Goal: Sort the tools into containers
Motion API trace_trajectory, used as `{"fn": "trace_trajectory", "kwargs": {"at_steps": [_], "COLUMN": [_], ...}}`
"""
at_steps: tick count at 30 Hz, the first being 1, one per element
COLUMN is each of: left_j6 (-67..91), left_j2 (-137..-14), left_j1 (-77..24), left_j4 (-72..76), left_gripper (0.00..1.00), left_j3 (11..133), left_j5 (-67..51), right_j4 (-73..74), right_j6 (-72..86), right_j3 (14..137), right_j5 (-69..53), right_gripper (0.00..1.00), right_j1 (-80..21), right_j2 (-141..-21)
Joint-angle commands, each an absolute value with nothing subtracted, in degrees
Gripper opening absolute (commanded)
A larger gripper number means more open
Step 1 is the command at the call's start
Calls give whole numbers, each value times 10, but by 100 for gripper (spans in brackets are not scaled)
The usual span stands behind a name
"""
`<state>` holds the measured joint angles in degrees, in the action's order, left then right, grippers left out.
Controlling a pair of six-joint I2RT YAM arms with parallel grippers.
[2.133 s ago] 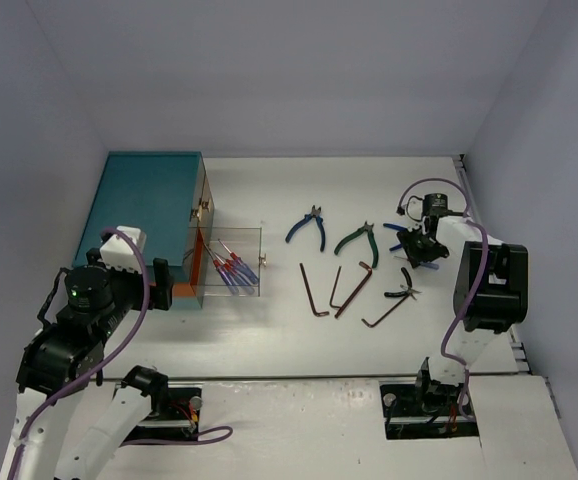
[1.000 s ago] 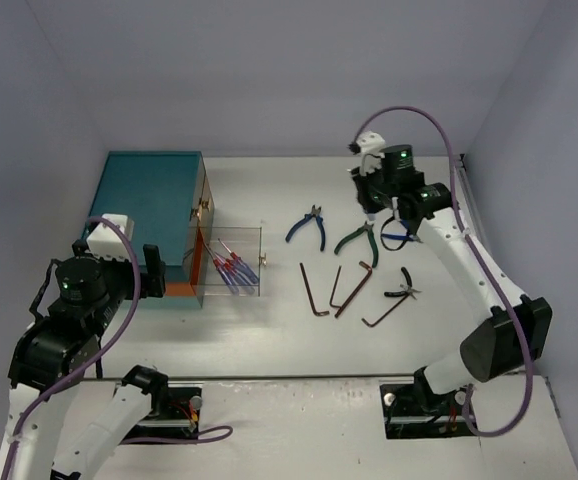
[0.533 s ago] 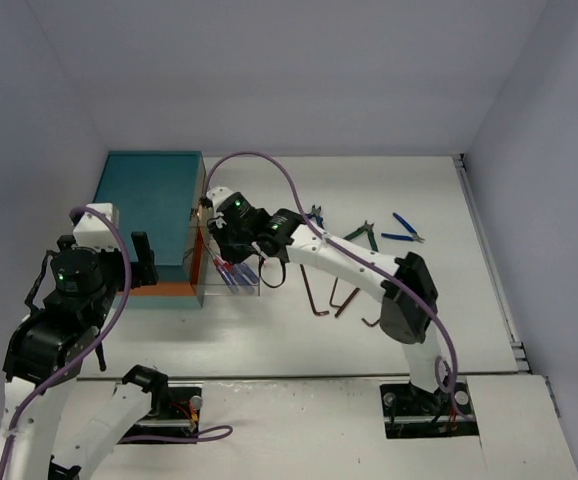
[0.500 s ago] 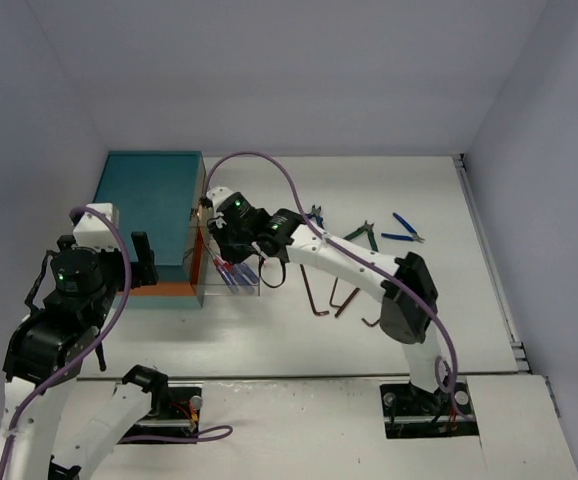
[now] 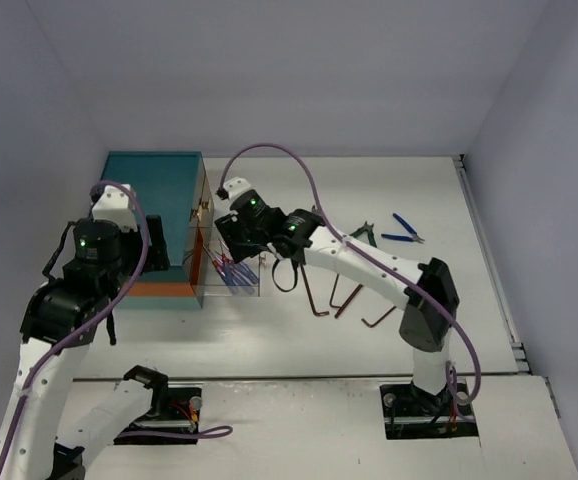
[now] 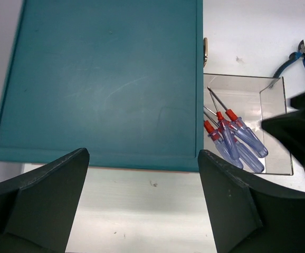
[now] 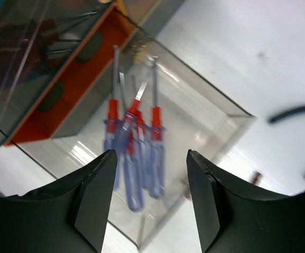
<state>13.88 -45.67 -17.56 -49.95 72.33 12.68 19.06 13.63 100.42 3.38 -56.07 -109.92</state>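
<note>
Seen from above, the right gripper (image 5: 231,243) is hovering over the open drawer (image 5: 256,286) jutting from the chest's (image 5: 149,195) right side, while the left gripper (image 5: 155,243) is hanging by the chest's near edge. Pliers (image 5: 404,228) and hex keys (image 5: 315,292) are lying on the table (image 5: 269,340), well apart from the drawer.

The left wrist camera is showing its fingers (image 6: 41,200) spread wide and empty above the chest top, with the screwdrivers (image 6: 236,143) lying in the drawer just beside its right edge.

The right wrist camera is showing its fingers (image 7: 97,195) standing apart, gripping nothing, above the screwdrivers bunched mid-drawer with open floor on either side.
</note>
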Motion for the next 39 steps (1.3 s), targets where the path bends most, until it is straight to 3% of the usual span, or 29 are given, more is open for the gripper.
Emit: {"fn": "trace_trajectory", "kwargs": {"at_steps": [1,7,18,39], "left_j6": [152,153,184,186], "left_j2": [-502,-543,-565,-524], "left_j1": [-175,-175,-175,-174], "left_j4": [-468,-441,-406,-409], "left_gripper": [81,81,81,81], "left_j3": [757,757,728,668], "left_j5": [103,90,78,64], "right_j4": [169,150,60,-114], "right_j6": [131,151,174,187], "right_j3": [942,832,771,901], "right_j5": [106,105,30,-120], "right_gripper": [53,51,49,49], "right_j1": [-527,-476,-465,-558], "right_j2": [-991,-945,-984,-1124]}}
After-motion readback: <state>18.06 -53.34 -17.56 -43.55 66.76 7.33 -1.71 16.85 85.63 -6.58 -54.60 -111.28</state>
